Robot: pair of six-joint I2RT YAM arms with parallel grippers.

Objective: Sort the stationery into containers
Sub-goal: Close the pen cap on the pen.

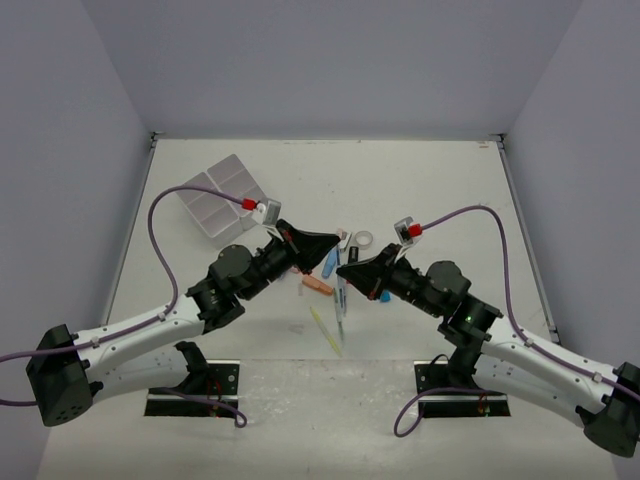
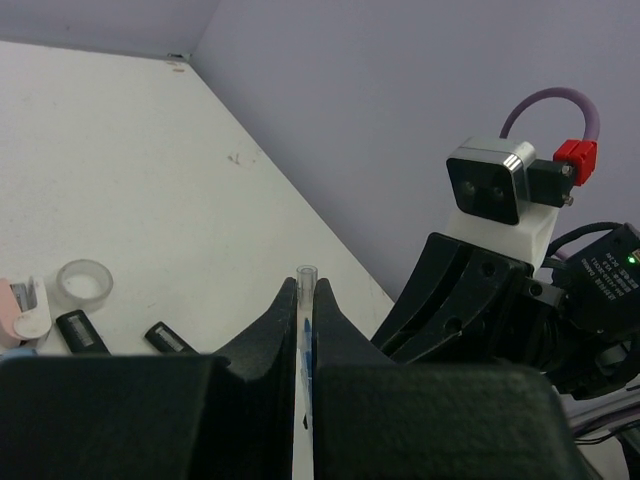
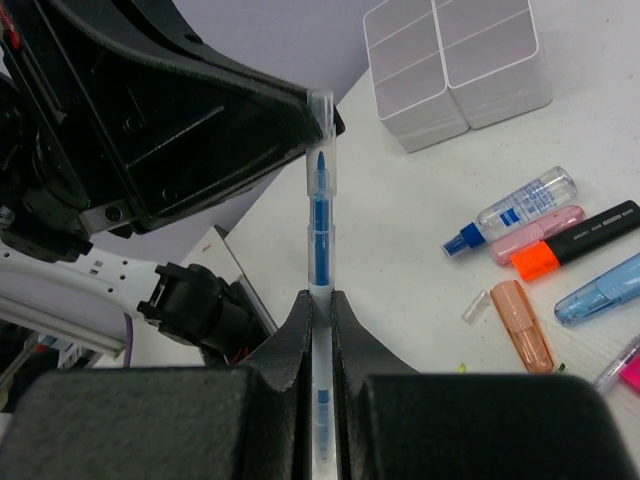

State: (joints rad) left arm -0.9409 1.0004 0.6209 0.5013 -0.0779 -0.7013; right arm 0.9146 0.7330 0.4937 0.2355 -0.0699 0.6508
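Observation:
A thin blue pen (image 3: 319, 250) with a clear cap hangs in the air between my two grippers. My right gripper (image 3: 319, 300) is shut on its white barrel. My left gripper (image 2: 306, 290) is shut on the clear cap end (image 2: 306, 273), with the cap over the blue tip. From above, the two grippers (image 1: 338, 243) (image 1: 346, 268) meet tip to tip over the loose stationery. The white six-compartment tray (image 1: 222, 198) stands at the far left, seen too in the right wrist view as the tray (image 3: 455, 60); no compartment there shows anything inside.
On the table below lie a small bottle with a blue cap (image 3: 510, 215), a pink highlighter (image 3: 537, 232), an orange-tipped black highlighter (image 3: 575, 240), a peach highlighter (image 3: 522, 325) and a blue one (image 3: 600, 290). A clear tape roll (image 1: 364, 239) and a yellow pen (image 1: 325, 330) lie nearby.

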